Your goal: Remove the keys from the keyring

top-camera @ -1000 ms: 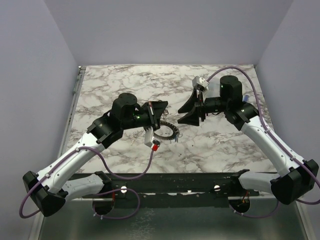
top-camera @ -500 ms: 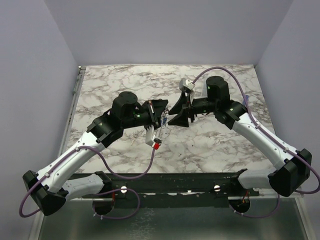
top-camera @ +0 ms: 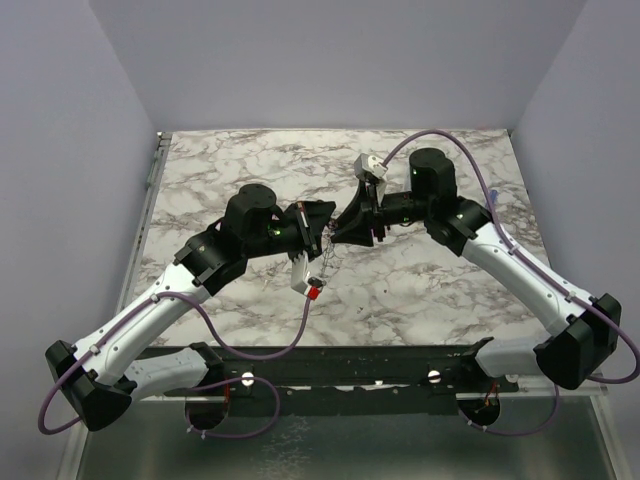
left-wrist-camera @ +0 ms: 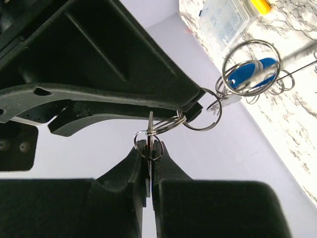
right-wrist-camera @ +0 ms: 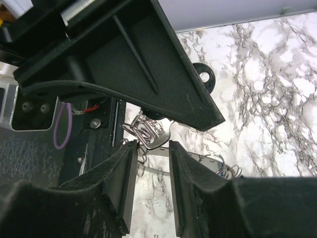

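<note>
My left gripper is shut on a thin silver key held edge-on, with a small wire ring through it. A chain of wire rings leads from it to a blue-headed key. The bunch hangs between both grippers in the top view. My right gripper is open, its jaws on either side of a silver key head. A flat grey band with small rings, apparently the keyring, lies just beyond. A black key head shows past the left finger.
A clear plastic compartment box and a yellow-handled tool lie on the marble table behind the bunch. The two grippers nearly touch at the table's middle. A metal rail runs along the left edge.
My right arm has swung left until its open jaws reach the bunch at the left gripper. The left gripper has stayed still, holding the bunch.
</note>
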You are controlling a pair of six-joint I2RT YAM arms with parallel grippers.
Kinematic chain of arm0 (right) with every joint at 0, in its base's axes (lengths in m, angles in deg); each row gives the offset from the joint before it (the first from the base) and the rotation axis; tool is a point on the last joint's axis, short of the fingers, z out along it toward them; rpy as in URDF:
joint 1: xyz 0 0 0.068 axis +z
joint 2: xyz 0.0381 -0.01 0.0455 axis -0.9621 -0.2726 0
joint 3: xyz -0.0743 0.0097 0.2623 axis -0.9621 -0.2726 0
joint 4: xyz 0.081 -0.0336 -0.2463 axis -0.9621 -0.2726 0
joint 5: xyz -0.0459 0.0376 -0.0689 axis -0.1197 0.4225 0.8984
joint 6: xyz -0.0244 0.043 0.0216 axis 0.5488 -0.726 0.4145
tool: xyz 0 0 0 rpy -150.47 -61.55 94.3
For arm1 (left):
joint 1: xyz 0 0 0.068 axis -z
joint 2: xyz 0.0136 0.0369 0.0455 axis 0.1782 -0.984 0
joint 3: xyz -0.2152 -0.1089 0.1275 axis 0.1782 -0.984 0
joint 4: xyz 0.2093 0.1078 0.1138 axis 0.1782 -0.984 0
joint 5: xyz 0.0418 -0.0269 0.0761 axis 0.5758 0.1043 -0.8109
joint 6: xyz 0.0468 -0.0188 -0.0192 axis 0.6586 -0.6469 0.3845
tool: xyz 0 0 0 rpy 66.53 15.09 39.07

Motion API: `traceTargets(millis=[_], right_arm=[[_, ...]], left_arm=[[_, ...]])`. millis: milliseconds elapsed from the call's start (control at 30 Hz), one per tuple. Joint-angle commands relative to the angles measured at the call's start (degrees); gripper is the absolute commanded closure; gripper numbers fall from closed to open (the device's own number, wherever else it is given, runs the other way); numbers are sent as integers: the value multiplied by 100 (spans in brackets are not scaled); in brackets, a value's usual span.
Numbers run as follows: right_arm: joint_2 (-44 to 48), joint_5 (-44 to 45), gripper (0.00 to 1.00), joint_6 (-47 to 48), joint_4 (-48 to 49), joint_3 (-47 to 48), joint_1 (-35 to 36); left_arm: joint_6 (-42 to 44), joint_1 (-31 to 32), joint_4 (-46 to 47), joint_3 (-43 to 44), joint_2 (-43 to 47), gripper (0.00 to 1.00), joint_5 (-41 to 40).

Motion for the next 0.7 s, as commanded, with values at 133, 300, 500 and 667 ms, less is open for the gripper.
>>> traceTargets(millis=[133,300,500,667], right_arm=[[-49,-358,73,229,-7,214,30],[-52,-315,69,207,35,144,30],[-43,-272,68,201,76,58,22],[27,-219,70,286,19,-49,26]], left_arm=[[-184,29,37,208,97,100,-75],[-232,32,32,246,85,100,-86],[-272,32,32,274,68,100,-99],[-327,34,32,297,50,100,-125]])
